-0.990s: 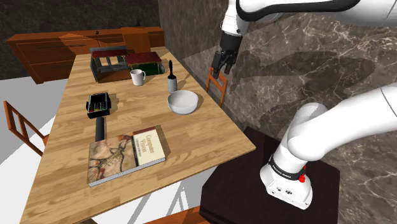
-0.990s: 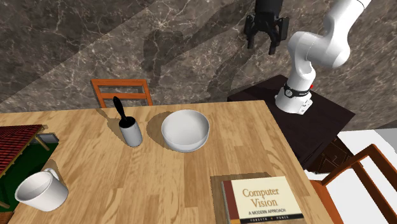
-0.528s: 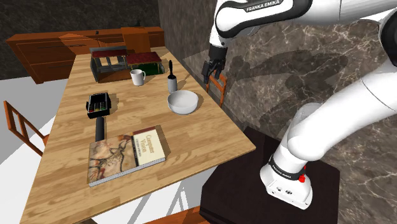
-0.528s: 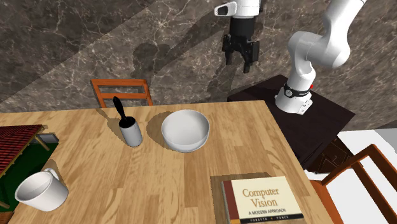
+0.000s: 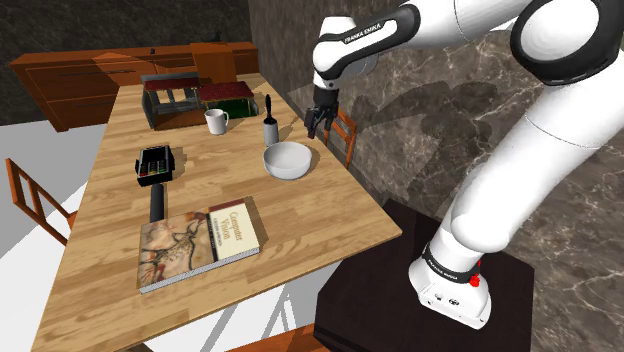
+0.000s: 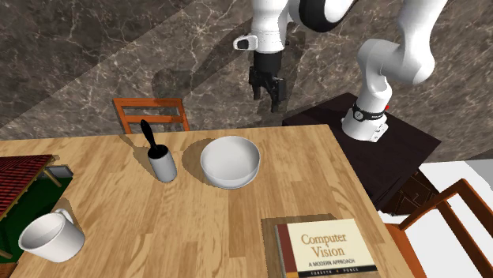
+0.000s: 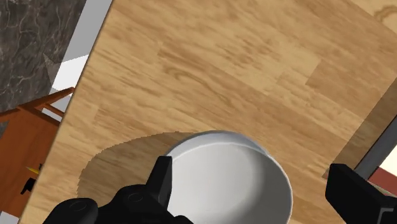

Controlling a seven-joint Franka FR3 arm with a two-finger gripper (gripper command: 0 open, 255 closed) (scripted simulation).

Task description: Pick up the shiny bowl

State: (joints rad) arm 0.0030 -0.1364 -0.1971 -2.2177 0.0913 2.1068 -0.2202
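Note:
The bowl is pale grey-white and smooth, standing upright on the wooden table near the edge that faces the marble wall. In the second exterior view the bowl sits mid-table beside a black brush holder. My gripper hangs open above and just beyond the bowl's wall-side rim, not touching it; the second exterior view has the gripper up over the table's far edge. In the wrist view the bowl lies below my gripper, between its spread fingers.
A black brush in a grey holder stands close to the bowl, a white mug farther off. A book lies near the table's front. An orange chair stands against the marble wall. A black card terminal and red-roofed model houses sit farther back.
The arm swung down and toward the shoulder view's left. My gripper dropped from high beside the wall to well above the bowl, out beyond its wall side, still open. The bowl has not moved.

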